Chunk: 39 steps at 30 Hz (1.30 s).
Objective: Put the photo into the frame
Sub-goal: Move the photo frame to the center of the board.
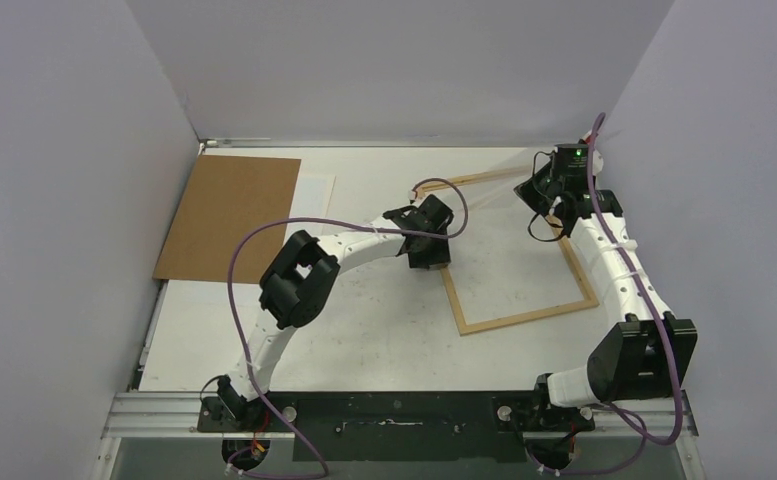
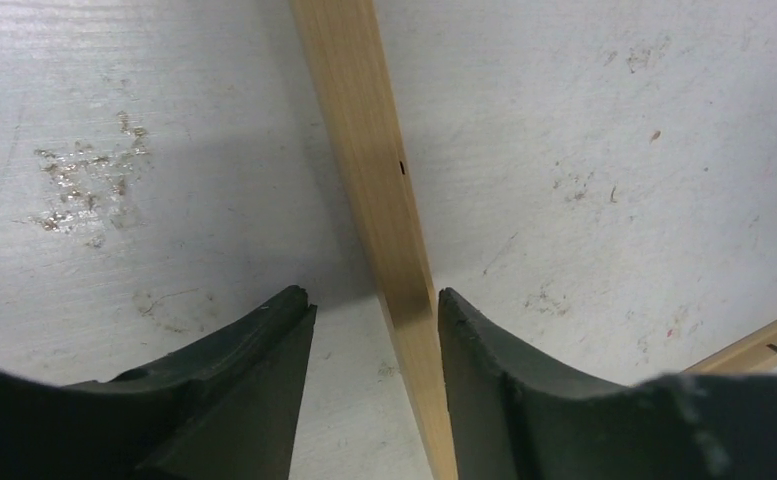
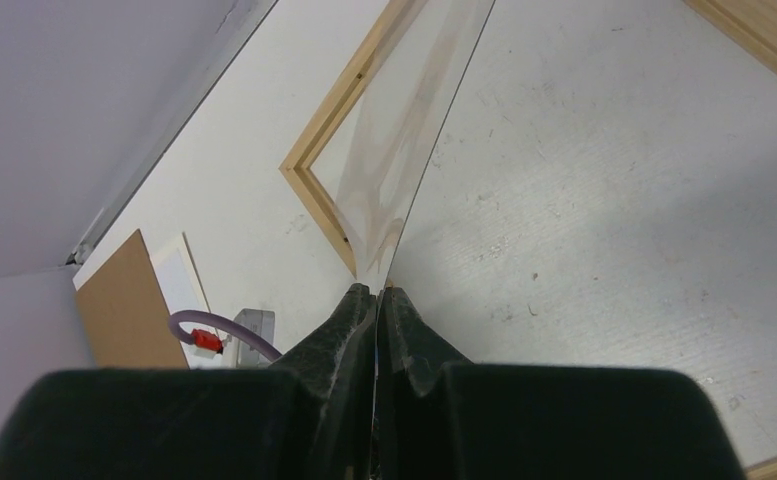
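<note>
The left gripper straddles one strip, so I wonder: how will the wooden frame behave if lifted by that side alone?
Probably light: the frame is only thin wood strips around an open middle. Held on one strip by the left gripper, it would likely sag and swing. Pushed, it should slide flat rather than tip.

Lab test cell: plain partition walls (image 1: 64, 130), scuffed white table (image 1: 364, 335), aluminium mounting rail (image 1: 164, 412).

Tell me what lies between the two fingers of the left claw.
One wooden strip of the frame runs between the fingers of the left claw, nearer one of them. The left wrist view shows it.
</note>
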Each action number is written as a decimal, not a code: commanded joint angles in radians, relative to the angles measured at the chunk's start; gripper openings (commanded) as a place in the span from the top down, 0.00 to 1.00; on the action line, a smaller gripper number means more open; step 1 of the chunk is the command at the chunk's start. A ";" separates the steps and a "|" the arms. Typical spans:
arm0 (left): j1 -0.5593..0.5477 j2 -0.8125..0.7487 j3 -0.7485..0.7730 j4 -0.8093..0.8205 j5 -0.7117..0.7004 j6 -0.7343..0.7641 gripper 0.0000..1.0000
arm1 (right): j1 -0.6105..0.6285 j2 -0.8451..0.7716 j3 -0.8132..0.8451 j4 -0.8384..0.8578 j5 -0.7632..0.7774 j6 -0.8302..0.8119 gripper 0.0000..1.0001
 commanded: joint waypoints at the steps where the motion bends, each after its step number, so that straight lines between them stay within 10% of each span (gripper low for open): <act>1: 0.000 0.028 0.014 -0.056 -0.028 0.000 0.57 | -0.005 -0.057 0.005 0.041 0.032 -0.005 1.00; 5: 0.036 0.014 -0.008 -0.082 -0.021 0.003 0.79 | -0.005 -0.061 -0.006 0.049 0.016 -0.001 1.00; 11: 0.105 -0.057 -0.134 -0.051 -0.009 0.023 0.82 | -0.003 -0.076 -0.009 0.052 -0.016 0.003 1.00; 23: 0.069 -0.046 -0.095 0.116 0.160 0.076 0.52 | -0.003 -0.057 -0.004 0.061 -0.015 -0.009 1.00; 29: 0.011 0.040 0.053 -0.028 0.025 0.068 0.40 | -0.003 -0.054 -0.012 0.049 -0.004 -0.018 1.00; 39: -0.040 0.182 0.233 -0.271 -0.148 0.048 0.44 | -0.004 -0.051 -0.019 0.029 -0.001 -0.032 1.00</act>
